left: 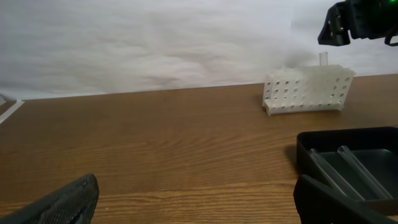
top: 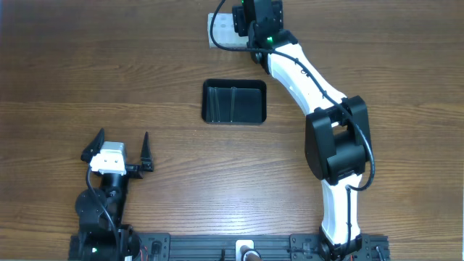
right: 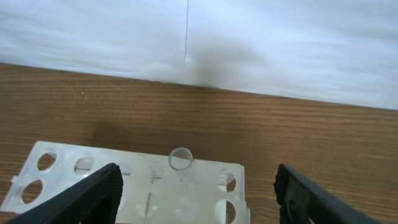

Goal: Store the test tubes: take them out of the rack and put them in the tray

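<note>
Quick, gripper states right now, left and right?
Left gripper: open, holding nothing.
Right gripper: open, holding nothing, above the rack and its one standing test tube.

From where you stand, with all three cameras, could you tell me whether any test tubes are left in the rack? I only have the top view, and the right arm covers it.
Observer: Yes, one test tube stands upright in the rack; the other holes I can see are empty.
Operator: Thank you. Is the right gripper lined up on it?
Observer: In its wrist view the right gripper is open, with the tube's mouth between its fingers.
Operator: Is it down around the tube yet?
Observer: No; the left wrist view shows it hanging above the tube's top, with a gap between them.
</note>
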`<action>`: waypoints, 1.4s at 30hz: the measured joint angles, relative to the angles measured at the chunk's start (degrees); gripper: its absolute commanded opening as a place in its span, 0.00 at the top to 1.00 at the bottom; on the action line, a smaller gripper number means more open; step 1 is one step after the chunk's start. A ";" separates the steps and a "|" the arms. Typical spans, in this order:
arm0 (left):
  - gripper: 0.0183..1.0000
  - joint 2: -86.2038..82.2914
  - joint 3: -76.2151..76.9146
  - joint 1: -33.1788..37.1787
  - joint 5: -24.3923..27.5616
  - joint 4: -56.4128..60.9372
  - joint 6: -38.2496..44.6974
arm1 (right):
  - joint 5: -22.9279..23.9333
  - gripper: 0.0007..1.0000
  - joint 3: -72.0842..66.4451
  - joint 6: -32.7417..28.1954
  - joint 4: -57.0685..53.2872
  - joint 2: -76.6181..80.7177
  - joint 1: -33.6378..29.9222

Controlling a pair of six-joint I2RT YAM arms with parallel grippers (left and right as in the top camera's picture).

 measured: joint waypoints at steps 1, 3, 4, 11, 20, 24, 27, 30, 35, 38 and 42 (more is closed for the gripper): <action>0.00 0.00 0.00 0.00 0.00 0.00 0.00 | -0.09 0.21 0.00 -0.02 0.26 0.09 0.00; 0.00 0.00 0.00 -0.02 0.00 0.02 0.00 | -0.11 0.21 0.02 0.00 0.50 0.46 0.00; 0.00 0.00 0.00 -0.02 0.00 0.00 0.00 | -0.11 0.21 0.07 -0.02 0.59 0.72 0.00; 0.00 0.00 0.00 0.00 0.00 0.00 0.00 | -0.07 0.21 5.51 -0.57 -0.90 6.95 0.00; 0.00 0.00 0.00 -0.02 0.00 0.02 0.00 | 0.66 0.34 9.66 -1.20 -3.17 10.58 0.00; 0.00 0.00 0.00 -0.02 0.00 0.00 0.00 | 0.83 0.42 9.88 -1.20 -3.23 10.58 0.00; 0.00 0.00 0.00 -0.02 0.00 0.00 0.00 | 1.29 0.48 9.88 -0.92 -3.23 10.58 0.00; 0.00 0.00 0.00 0.00 0.00 0.00 0.00 | 2.01 0.52 9.88 -0.55 -3.32 10.58 0.00; 0.00 0.00 0.00 -0.02 0.00 0.00 0.00 | 2.56 0.61 9.88 0.20 -3.48 10.58 0.00; 0.00 0.00 0.00 -0.02 0.00 0.00 0.00 | 2.75 0.67 9.88 0.35 -3.56 10.58 0.00; 0.00 0.00 0.00 -0.02 0.00 0.00 0.00 | 2.75 0.74 9.88 0.46 -3.56 10.58 0.00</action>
